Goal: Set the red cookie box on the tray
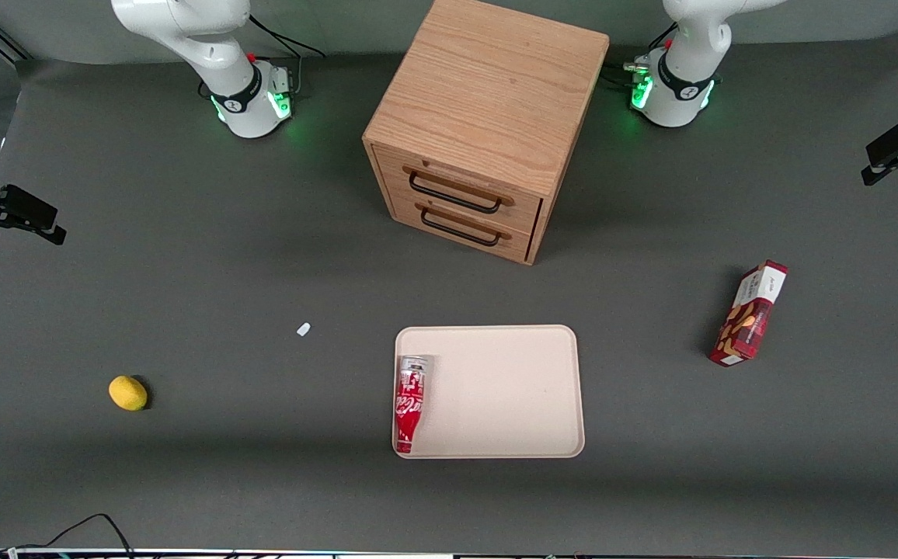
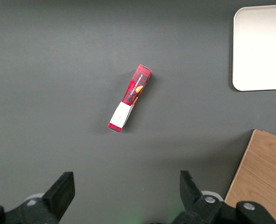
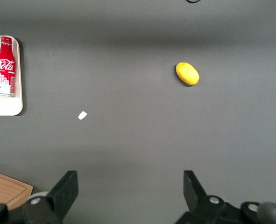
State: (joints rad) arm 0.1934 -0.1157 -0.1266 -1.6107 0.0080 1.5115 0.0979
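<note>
Nearest the front camera: tray (image 1: pixel 495 388), flat on the table, with a red-and-white soda bottle (image 1: pixel 410 404) lying inside along the rim nearer the parked arm's end; rest of the tray bare.

Slightly farther, toward the working arm's end: red cookie box (image 1: pixel 750 314), resting on the grey table well apart from the tray, white end panel pointing away from the camera.

Farther still: wooden drawer cabinet (image 1: pixel 488 124), both drawers shut.

In the left wrist view: gripper (image 2: pixel 123 196) spread wide, holding nothing, hovering high above the table with the box (image 2: pixel 130 98) lying slantwise below and ahead of the fingertips.

Likely step: approach, not yet grasped. Next move probably calls for descending over the box, turning the wrist to span its narrow width, closing, then carrying to the tray's bare part, clear of the bottle.
</note>
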